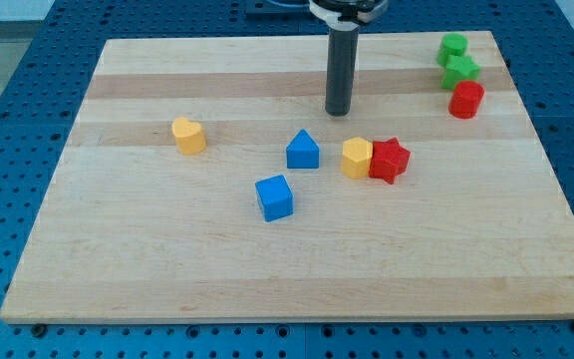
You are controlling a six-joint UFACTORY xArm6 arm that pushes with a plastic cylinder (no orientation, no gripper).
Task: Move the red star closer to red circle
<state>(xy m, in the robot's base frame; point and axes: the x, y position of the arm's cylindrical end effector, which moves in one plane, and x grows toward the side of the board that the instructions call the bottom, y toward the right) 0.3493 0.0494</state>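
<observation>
- wooden board (297, 269) on a blue pegboard table (18, 60)
- my tip (339, 112) touches the board near the view's top centre; the rod stands upright
- no jaws on this arm, just the bare rod; it holds nothing and touches no block
- red star (390, 160) sits right of centre, below and to the right of my tip, apart from it
- yellow block (357, 158) touches the red star on its left side
- red circle (465, 100), a short cylinder, is near the view's top right, well apart from the red star, up and to the right of it
- two green blocks at the top right: one (453, 45) at the corner, one (459, 69) just below it, close above the red circle
- blue triangle block (303, 150) left of the yellow one, near it, not touching
- blue cube (275, 196) below and left of the triangle
- another yellow block (188, 135) alone on the view's left
</observation>
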